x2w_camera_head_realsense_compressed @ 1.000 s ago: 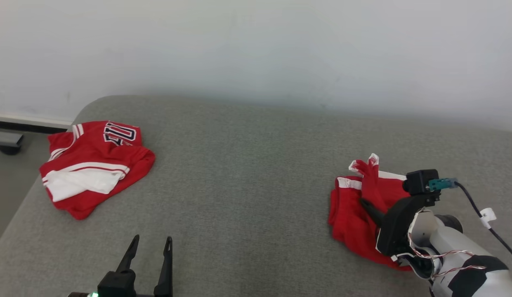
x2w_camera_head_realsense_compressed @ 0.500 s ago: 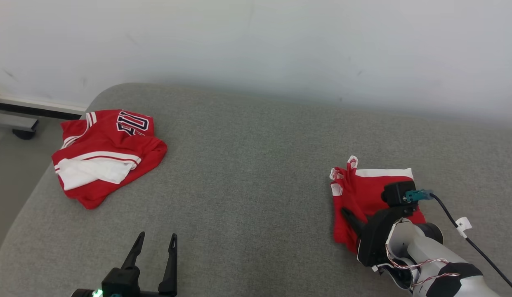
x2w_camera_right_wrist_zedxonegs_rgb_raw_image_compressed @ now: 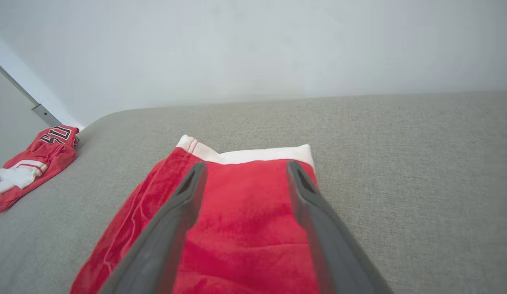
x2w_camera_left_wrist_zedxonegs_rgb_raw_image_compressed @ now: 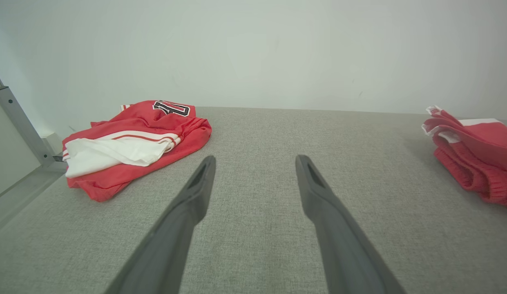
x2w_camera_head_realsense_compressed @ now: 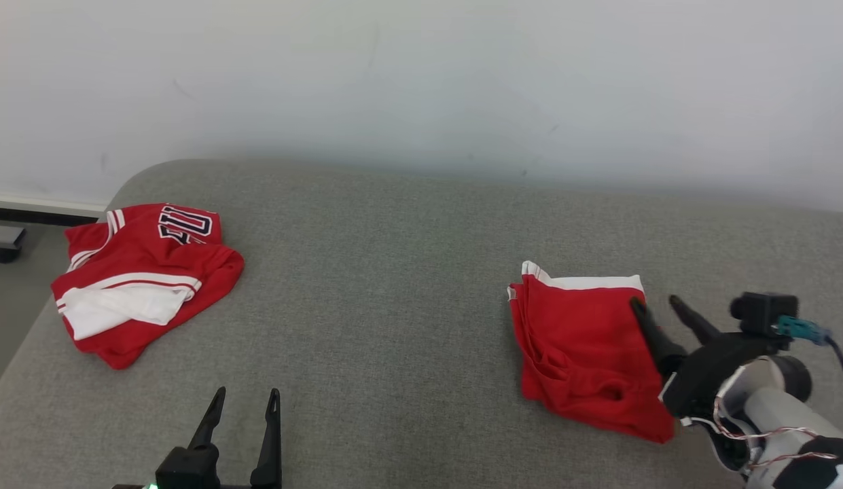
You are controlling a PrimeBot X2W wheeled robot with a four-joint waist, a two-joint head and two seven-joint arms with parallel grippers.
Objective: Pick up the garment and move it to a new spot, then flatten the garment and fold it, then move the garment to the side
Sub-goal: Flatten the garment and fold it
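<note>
Right wrist view shows the right hand (x2w_camera_right_wrist_zedxonegs_rgb_raw_image_compressed: 245, 164) spread empty by the garment (x2w_camera_right_wrist_zedxonegs_rgb_raw_image_compressed: 245, 212); head view adds left hand (x2w_camera_head_realsense_compressed: 248, 391), likewise.

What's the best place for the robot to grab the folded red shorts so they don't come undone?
Probably the shorts at their right edge, sliding in low from the right. The loose layers fan out along the left edge, so the right side looks like the closed fold, and pinching there should hold every layer together. The right gripper sits beside that edge, jaws open.
</note>
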